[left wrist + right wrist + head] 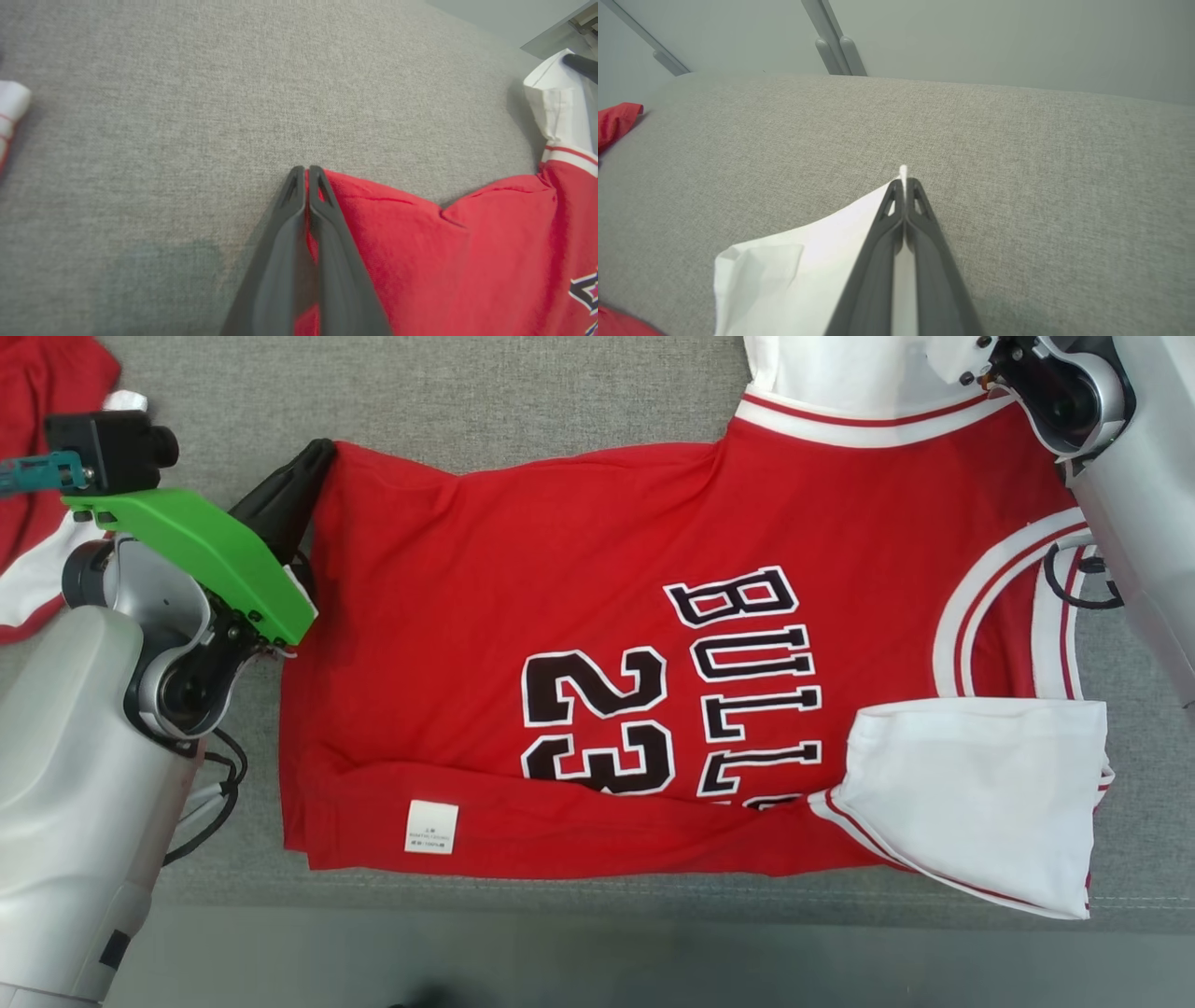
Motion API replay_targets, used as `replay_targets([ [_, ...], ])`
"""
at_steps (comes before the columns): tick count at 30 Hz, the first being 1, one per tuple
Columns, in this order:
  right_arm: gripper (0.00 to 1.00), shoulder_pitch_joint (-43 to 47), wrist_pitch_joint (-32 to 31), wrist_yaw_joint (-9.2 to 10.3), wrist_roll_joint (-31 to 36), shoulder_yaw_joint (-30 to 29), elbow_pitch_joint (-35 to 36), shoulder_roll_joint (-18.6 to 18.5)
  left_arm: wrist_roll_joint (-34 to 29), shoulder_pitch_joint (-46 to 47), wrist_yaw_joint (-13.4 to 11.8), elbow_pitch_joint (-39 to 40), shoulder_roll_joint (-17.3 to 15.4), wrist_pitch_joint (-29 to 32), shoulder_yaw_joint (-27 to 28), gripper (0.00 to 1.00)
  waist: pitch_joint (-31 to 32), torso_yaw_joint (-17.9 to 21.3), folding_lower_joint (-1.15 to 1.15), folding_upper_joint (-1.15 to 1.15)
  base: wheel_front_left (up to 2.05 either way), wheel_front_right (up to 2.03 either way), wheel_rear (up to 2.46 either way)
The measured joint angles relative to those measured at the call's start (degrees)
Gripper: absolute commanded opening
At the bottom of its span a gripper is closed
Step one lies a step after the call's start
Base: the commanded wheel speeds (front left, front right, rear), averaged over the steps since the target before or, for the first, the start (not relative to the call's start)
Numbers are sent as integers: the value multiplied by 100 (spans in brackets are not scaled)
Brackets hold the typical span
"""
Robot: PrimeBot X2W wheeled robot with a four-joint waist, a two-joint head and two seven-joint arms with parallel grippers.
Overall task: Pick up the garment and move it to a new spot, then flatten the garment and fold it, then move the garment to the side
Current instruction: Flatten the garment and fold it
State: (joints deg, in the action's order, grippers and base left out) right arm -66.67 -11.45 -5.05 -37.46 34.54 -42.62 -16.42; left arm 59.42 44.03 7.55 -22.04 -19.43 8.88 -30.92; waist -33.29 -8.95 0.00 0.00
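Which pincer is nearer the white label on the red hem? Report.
Left. The left pincer grips a red corner of the jersey at the label end; the right pincer grips its white fabric at the far end.

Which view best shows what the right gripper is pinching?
The right wrist view: the right gripper is shut on the white sleeve, cloth poking past its tips. The left wrist view catches that sleeve far off, a dark fingertip on it. The head view shows it running off the top edge beside the right wrist.
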Motion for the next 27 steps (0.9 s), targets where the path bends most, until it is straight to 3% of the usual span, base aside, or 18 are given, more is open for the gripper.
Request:
replay_targets([
  [27,0,651,583,-200,-325,143,292,-40,303,-280,0,-175,-266,-400,-8,0,475,274,0,0,0,0,0],
])
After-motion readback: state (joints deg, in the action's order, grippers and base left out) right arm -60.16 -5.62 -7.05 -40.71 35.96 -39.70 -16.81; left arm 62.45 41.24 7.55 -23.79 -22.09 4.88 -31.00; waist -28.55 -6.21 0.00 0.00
